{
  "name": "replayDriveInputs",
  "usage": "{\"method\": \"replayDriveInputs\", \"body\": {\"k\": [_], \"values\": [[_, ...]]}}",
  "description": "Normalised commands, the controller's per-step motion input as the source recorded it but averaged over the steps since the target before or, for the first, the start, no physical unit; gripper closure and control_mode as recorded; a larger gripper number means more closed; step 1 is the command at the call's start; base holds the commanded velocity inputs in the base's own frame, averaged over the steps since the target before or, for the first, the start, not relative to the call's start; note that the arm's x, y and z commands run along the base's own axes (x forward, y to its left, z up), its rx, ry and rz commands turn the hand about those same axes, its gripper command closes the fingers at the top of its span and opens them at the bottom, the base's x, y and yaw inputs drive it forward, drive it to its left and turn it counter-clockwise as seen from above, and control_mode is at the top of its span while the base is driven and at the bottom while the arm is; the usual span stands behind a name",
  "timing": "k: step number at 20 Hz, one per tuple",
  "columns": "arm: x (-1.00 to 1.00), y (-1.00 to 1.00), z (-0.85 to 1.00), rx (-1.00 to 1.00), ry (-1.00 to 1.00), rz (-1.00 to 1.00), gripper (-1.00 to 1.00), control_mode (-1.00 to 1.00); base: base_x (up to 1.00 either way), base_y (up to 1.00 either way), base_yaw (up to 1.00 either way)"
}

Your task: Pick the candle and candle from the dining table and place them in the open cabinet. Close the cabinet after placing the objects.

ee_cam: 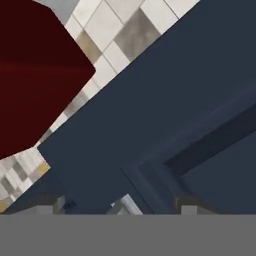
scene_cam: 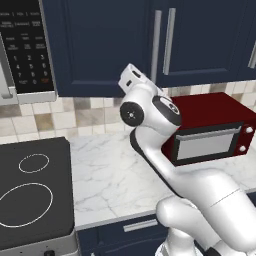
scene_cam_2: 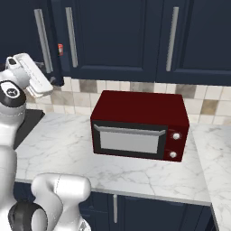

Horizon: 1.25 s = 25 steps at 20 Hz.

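I'm up against the cabinet (scene_cam_2: pixel 113 36), whose navy doors look shut from the base views except one, still partly open; in the hand view I'm pressed close to a door panel. The counter (scene_cam: pixel 115 180) below carries a red oven (scene_cam_2: pixel 140 126), with the stovetop (scene_cam: pixel 30 195) to its left. My arm's wrist (scene_cam_2: pixel 27 74) is raised by a door handle (scene_cam_2: pixel 43 40). One of the 2 candles, a red one, shows in the cabinet's gap, so I guess they're stowed and closing is nearly done. Jaws: I cannot tell their state.
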Motion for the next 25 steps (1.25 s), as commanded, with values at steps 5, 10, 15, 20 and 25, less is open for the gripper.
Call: {"method": "replayDriveInputs", "body": {"k": [5,10,15,20,25], "values": [[0.65,-0.33,0.11,-0.01,0.01,0.01,-1.0,-1.0,0.0,0.0,0.0],[0.67,-0.32,0.06,-0.02,0.01,0.01,-1.0,-1.0,0.0,0.0,0.0],[0.78,-0.31,0.0,-0.01,0.03,0.01,-1.0,-1.0,0.0,0.0,0.0],[0.51,-0.2,-0.01,-0.01,0.08,0.01,-1.0,-1.0,0.0,0.0,0.0],[0.0,-0.07,0.0,0.0,0.0,0.0,-1.0,-1.0,0.0,0.0,0.0]]}}
